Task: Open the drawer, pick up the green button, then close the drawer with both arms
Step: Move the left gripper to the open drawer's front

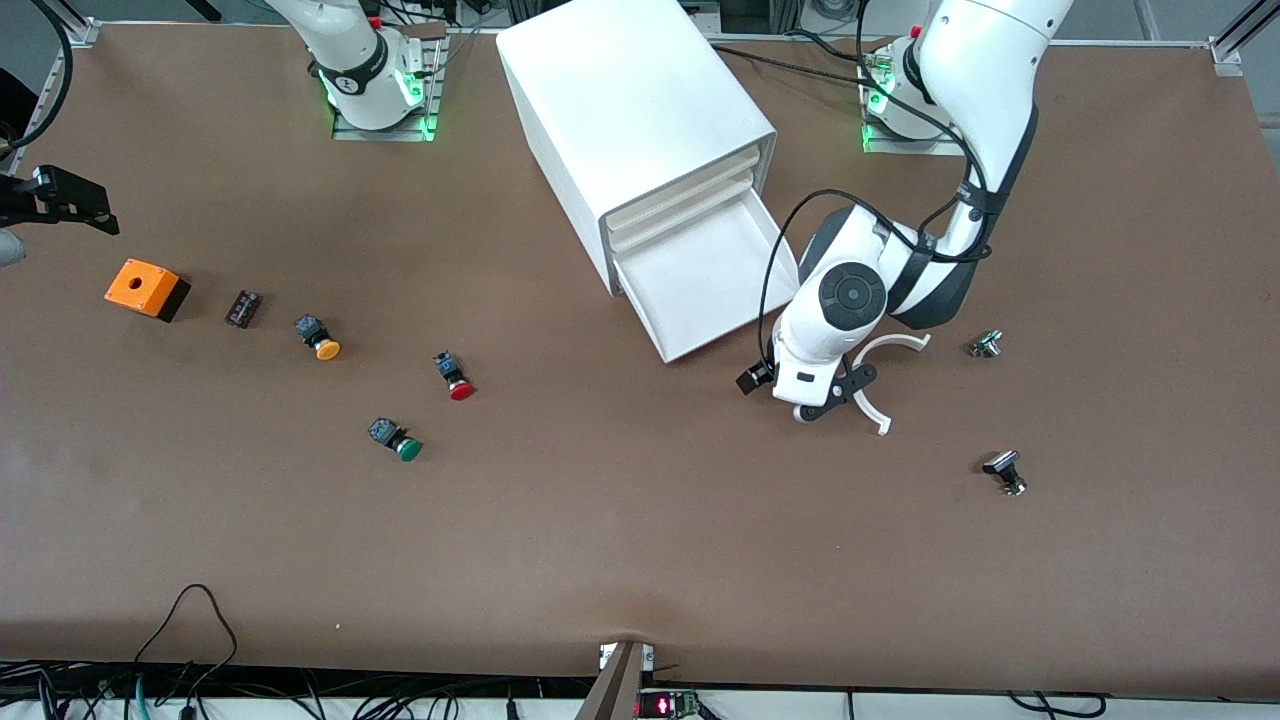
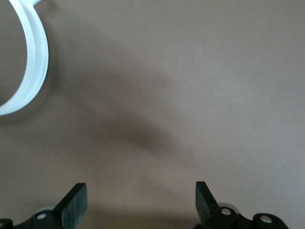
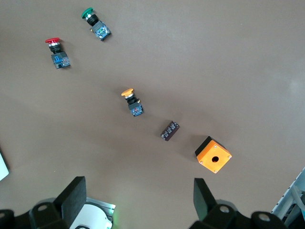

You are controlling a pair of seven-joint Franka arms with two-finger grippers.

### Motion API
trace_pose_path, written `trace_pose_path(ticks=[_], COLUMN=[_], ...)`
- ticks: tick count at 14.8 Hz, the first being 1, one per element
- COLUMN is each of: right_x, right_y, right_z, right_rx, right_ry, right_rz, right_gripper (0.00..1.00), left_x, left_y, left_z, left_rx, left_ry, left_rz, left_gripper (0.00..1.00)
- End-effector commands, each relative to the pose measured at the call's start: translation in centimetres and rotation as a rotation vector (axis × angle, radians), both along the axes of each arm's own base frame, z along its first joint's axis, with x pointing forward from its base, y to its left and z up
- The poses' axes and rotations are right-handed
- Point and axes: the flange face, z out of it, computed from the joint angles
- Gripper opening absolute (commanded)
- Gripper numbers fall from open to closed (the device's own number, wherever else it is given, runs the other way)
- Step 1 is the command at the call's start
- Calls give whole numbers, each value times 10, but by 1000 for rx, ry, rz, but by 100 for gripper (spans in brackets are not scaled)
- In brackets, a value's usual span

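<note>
The white cabinet [image 1: 630, 120] stands at the middle of the table near the arms' bases. Its bottom drawer [image 1: 700, 280] is pulled out and looks empty. The green-capped button [image 1: 398, 440] [image 3: 95, 24] lies on its side on the table, toward the right arm's end and nearer the front camera than the drawer. My left gripper [image 1: 843, 392] [image 2: 140, 195] hangs open over bare table beside the drawer's front corner, nothing between its fingers. My right gripper [image 1: 75, 200] [image 3: 138, 195] is open, high above the right arm's end of the table.
A red-capped button [image 1: 455, 377] and an orange-yellow-capped one [image 1: 318, 337] lie near the green one. An orange box [image 1: 147, 289] and a small dark part [image 1: 243, 308] sit beside them. A white curved piece [image 1: 885, 385] [image 2: 35, 62] lies by the left gripper. Two small parts [image 1: 986, 344], [image 1: 1005, 471] lie toward the left arm's end.
</note>
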Motion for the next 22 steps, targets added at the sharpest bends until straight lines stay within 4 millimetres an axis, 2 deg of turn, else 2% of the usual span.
trace_pose_path(ticks=[1,3,7,9,13,14,17,20,22], right_x=[-6,-4,2,-3,-1,-5,-34,-40,-40], right_y=[7,22,17,10,11,12,13,13,7], right_z=[-3,-3,3,9,6,4,-3,-10,-12], right_rx=[-3,-1,28,30,29,28,24,30,40], right_ry=[12,7,-54,-58,-64,-84,-136,-76,-65], right_rz=[26,54,40,26,29,33,37,65,102], right_gripper=[100,100,100,100,100,100,100,100,100], left_x=[-20,-35,-80,-101,-127,-132,-154,-169,-169], left_y=[-23,-31,-56,-64,-82,-86,-99,-107,-108], left_z=[-23,-33,-41,-36,-21,-21,-27,-30,-30], left_rx=[6,18,17,-15,-61,-61,-61,-75,-77], left_ry=[28,52,114,154,237,244,276,308,307], left_rz=[12,-9,-76,-58,-42,-51,-85,-85,-86], left_gripper=[100,100,100,100,100,100,100,100,100])
